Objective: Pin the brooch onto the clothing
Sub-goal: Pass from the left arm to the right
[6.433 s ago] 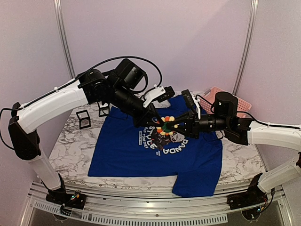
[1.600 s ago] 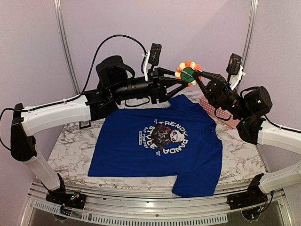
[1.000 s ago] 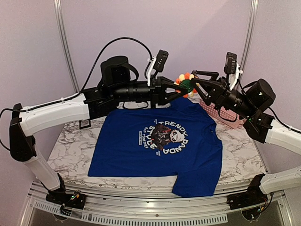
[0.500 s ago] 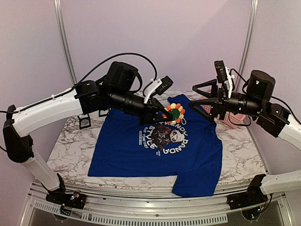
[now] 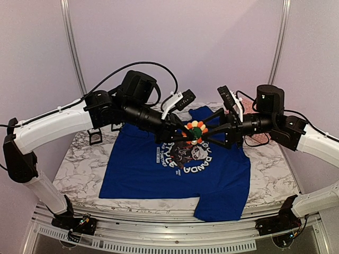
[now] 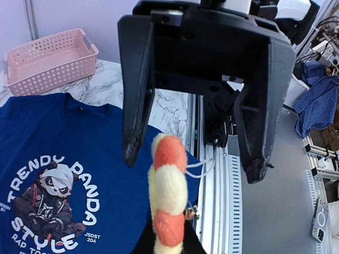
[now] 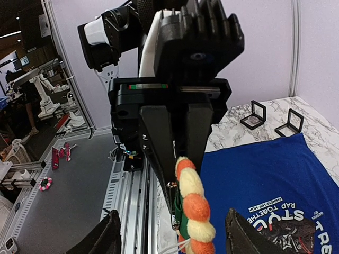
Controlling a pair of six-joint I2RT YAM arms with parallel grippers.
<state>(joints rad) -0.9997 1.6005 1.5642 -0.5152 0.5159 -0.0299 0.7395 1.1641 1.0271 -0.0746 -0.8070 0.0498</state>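
The brooch (image 5: 195, 131), a ring of yellow and orange pompoms around a green centre, hangs above the blue panda T-shirt (image 5: 153, 177), the clothing, which lies flat on the table. My left gripper (image 5: 189, 132) is shut on the brooch from the left. In the left wrist view the brooch (image 6: 168, 193) stands edge-on, and beyond it are the right arm's spread fingers (image 6: 136, 90). My right gripper (image 5: 206, 132) is open, with one finger on each side of the brooch and not touching it. The right wrist view shows the brooch (image 7: 195, 209) between my own tips.
A pink basket (image 6: 50, 58) stands at the back right of the marble table (image 5: 79, 159). Two small black square boxes (image 7: 254, 115) sit at the back left, beside the shirt's hem. The table's front rail (image 6: 212, 174) runs below the shirt's side.
My right gripper has swung in from the right and now straddles the brooch. The left gripper has risen a little with the brooch still held.
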